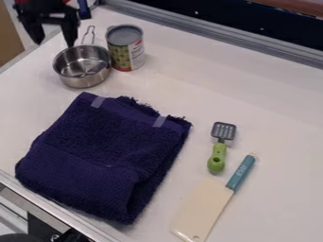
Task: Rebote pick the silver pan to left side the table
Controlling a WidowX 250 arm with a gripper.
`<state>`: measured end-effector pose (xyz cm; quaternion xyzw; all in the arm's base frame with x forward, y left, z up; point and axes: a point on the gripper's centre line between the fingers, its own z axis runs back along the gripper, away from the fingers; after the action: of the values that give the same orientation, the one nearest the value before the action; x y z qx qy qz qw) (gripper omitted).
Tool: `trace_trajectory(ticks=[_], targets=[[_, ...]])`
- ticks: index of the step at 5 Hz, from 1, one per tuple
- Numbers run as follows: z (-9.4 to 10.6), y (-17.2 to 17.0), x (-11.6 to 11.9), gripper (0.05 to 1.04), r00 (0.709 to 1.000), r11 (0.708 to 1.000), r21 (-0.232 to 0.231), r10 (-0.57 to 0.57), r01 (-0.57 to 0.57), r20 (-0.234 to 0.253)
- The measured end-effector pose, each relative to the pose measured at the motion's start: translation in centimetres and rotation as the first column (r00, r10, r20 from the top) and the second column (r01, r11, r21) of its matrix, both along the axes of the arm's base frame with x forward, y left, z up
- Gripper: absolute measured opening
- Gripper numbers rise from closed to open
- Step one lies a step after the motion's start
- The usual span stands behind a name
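Note:
The black gripper (55, 43) hangs at the upper left with its two fingers spread apart and nothing between them. Just below and to its right is the silver pan (82, 67), upright on the table (277, 104), its thin wire handle pointing toward the top edge. The gripper appears higher than the pan, and whether its right fingertip touches the rim or handle I cannot tell. The pan's right side is right beside a can.
The can (126, 48) stands right of the pan. A folded dark blue towel (104, 158) lies below. To the right are a green-handled spatula (217, 153) and a cream-bladed tool with a teal handle (205, 205). A metal rail (252, 45) borders the back.

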<state>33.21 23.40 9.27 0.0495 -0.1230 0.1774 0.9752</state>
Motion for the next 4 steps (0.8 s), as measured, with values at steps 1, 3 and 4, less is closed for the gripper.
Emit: trace_trajectory(ticks=[1, 3, 4], targets=[[1.5, -2.6, 0.9, 0.999, 0.996, 0.998, -0.003, -0.056, 0.056, 0.065], [-1.1, -12.0, 1.4, 0.999, 0.961, 0.965, 0.057, -0.261, 0.257, 0.094], [-2.5, -16.8, 1.4, 0.999, 0.935, 0.942, 0.047, -0.334, 0.331, 0.121]])
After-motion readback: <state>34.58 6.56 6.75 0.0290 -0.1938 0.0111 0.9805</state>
